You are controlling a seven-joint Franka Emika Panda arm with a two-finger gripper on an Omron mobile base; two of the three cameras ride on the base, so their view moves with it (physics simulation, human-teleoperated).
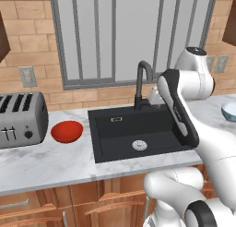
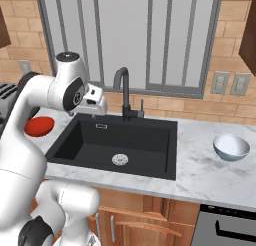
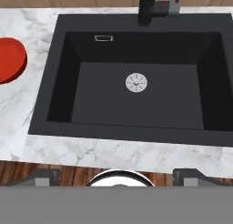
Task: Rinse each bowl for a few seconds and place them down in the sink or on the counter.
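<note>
Marble tabletop (image 1: 46, 164) flanks my sink (image 1: 138, 129): red bowl (image 1: 67, 131) at nine o'clock, pale bowl (image 2: 231, 146) at three, both unrinsed, so my claw (image 3: 116, 175) hovers spread and empty.

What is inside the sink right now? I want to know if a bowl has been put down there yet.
Inside the sink there is only its round silver drain; no bowl. The red bowl and the pale blue bowl sit on the counter. In the left base view, the arm covers the basin's right edge.

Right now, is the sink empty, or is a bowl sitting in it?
Empty: the sink shows only its drain; the red bowl and pale bowl sit on the counter.
</note>
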